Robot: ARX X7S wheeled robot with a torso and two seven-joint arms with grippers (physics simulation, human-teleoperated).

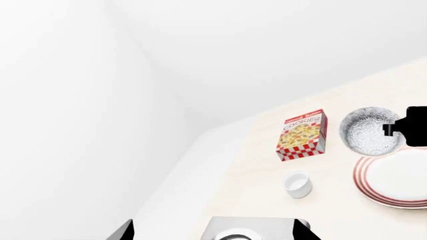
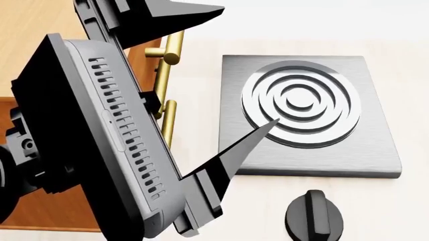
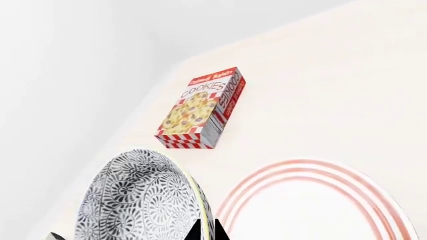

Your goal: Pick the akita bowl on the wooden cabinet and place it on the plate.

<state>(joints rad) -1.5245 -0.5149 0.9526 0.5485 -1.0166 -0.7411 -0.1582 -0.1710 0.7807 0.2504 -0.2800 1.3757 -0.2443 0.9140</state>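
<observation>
The akita bowl (image 3: 143, 200), white with a dense grey swirl pattern, hangs off the table with its rim pinched between the fingertips of my right gripper (image 3: 207, 233), which is shut on it. In the left wrist view the bowl (image 1: 368, 131) sits just beside the plate (image 1: 398, 180), with the black right gripper (image 1: 404, 128) on its rim. The plate (image 3: 313, 207) is white with red rings and lies flat on the pale table. My left gripper (image 1: 213, 233) is open and holds nothing, hovering over the stove. The wooden cabinet (image 2: 27, 30) with brass handles (image 2: 173, 48) shows at the head view's left.
A red-and-white cookies box (image 1: 302, 135) lies flat on the table beyond the plate, and a small white cup (image 1: 297, 183) stands near it. A grey stove plate (image 2: 375, 150) with ring burner and a black knob (image 2: 315, 217) lie under my left arm (image 2: 100, 135).
</observation>
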